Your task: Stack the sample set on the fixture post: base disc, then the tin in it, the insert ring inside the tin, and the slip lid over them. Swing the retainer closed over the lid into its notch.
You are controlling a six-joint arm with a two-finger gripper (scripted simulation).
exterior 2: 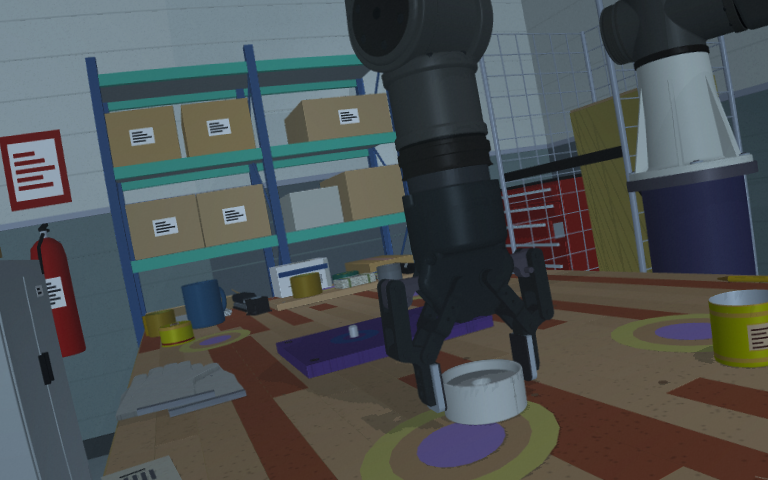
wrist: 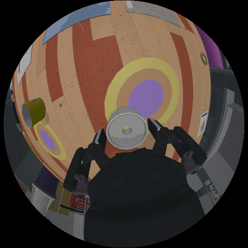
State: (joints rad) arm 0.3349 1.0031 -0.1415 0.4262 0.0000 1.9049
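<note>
On the near part of the bench a white base disc, a shallow dish with a small hub in its middle, sits on the edge of a yellow-ringed purple floor mark. Farther back lies the dark purple fixture plate with its short white post. A yellow tin stands at the right by another ringed mark. My gripper straddles the base disc, its fingers on either side of it. The gripper is open and holds nothing.
A blue mug and yellow tape rolls sit at the bench's far left end near a folded grey cloth. The arm's base pedestal stands at the right rear. Shelving with boxes lines the wall behind.
</note>
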